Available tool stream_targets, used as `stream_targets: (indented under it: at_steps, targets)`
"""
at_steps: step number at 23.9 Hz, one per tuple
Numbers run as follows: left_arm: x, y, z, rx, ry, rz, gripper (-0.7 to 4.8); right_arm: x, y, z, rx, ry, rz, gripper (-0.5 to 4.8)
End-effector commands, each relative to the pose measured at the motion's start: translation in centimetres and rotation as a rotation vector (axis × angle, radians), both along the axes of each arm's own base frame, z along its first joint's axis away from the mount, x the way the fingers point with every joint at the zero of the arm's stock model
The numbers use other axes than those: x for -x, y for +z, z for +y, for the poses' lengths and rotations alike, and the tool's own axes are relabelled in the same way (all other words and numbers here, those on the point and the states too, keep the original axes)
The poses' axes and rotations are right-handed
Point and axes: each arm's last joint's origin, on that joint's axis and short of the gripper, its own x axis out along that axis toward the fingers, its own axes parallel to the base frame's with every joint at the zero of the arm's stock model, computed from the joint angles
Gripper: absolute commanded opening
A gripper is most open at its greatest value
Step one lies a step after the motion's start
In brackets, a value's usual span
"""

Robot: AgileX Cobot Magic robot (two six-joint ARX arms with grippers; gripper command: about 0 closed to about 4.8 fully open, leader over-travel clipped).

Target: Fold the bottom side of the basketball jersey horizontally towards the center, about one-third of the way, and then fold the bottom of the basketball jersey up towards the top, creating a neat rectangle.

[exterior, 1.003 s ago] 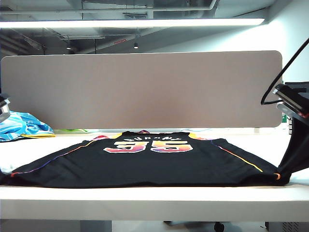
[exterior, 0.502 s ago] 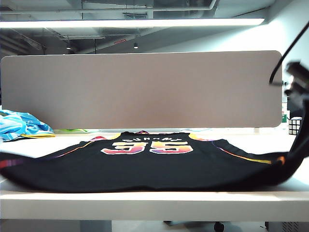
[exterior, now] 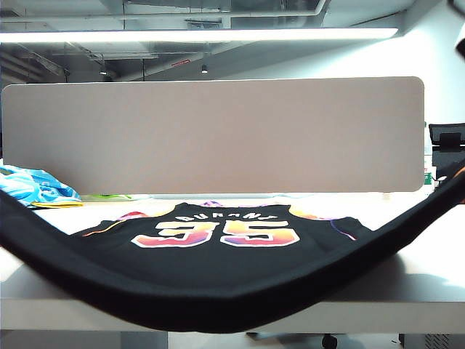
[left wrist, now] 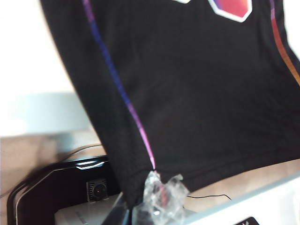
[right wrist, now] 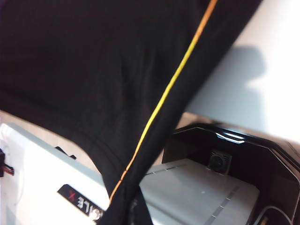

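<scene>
The black basketball jersey (exterior: pixel 218 269) lies with its number 35 (exterior: pixel 216 234) on the white table (exterior: pixel 425 280). Its near hem is raised at both ends and sags in a deep curve across the front. In the left wrist view my left gripper (left wrist: pixel 132 212) is shut on one hem corner of the jersey (left wrist: pixel 187 93), next to the purple-pink side stripe (left wrist: pixel 136 117). In the right wrist view my right gripper (right wrist: pixel 132 212) is shut on the other corner of the jersey (right wrist: pixel 93 70), by the yellow-orange stripe (right wrist: pixel 173 79). Neither gripper shows in the exterior view.
A light blue-and-white cloth (exterior: pixel 29 187) lies at the far left of the table. A tall grey partition (exterior: pixel 211 134) closes the back. Under the raised hem the wrist views show the robot's base with its camera (left wrist: pixel 96 190) (right wrist: pixel 219 161).
Both hem corners have gone up off the table and out of the exterior view. The flat front edge now hangs as a deep sagging curve. The right arm has left the exterior view.
</scene>
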Motion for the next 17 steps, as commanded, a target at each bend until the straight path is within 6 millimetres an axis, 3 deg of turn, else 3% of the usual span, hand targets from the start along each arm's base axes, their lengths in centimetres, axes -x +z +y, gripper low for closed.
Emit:
stream_targets:
  at_steps: [1, 4, 9, 15, 17]
  targets:
    - [1.9, 0.6, -0.3, 0.037, 0.015, -0.015, -0.06, 1.6, 0.9, 0.2, -0.033, -0.021, -0.018, -0.07]
    - [3.3, 1.1, -0.5, 0.072, 0.023, -0.057, -0.06, 2.9, 1.8, 0.3, -0.056, -0.045, -0.073, -0.07]
    - [2.4, 1.6, -0.7, 0.086, 0.022, -0.132, -0.06, 2.4, 2.4, 0.4, -0.084, -0.068, -0.148, -0.07]
    - [-2.2, 3.5, -1.0, 0.11, 0.029, -0.283, -0.06, -2.0, 5.1, 1.1, -0.063, -0.102, -0.298, -0.07]
    - [-4.9, 4.5, -1.1, 0.094, 0.027, -0.327, -0.06, -4.6, 6.8, 1.5, 0.007, -0.112, -0.379, -0.07]
